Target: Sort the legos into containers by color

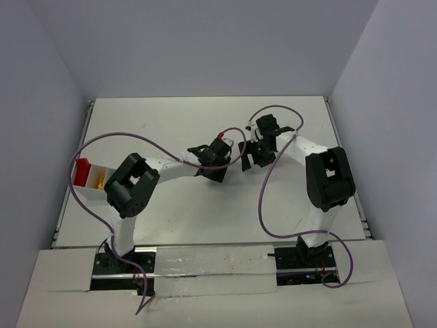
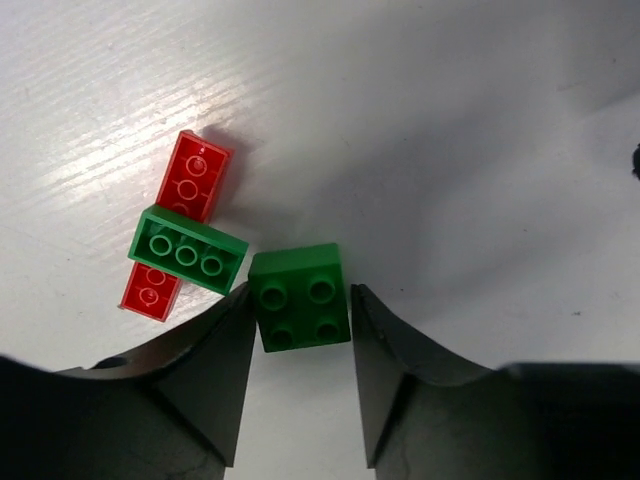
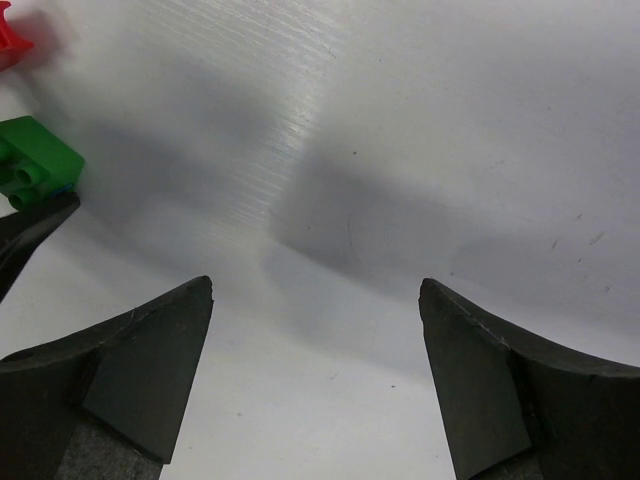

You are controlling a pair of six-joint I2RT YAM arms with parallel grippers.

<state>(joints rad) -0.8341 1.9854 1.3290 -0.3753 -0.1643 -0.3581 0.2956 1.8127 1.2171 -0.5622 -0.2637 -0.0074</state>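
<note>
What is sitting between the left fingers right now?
A square green lego sits between the left fingers, as the left wrist view shows. I cannot tell from that view whether they are pinching it.

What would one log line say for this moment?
left hand: straddles green brick, not gripped | right hand: open, empty

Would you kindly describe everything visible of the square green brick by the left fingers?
The square green brick is glossy plastic with four round studs, lying flat, studs up, on the white table. It sits between the left gripper's fingers, which flank it closely; whether they press it is unclear. A longer green brick lies beside one corner.
</note>
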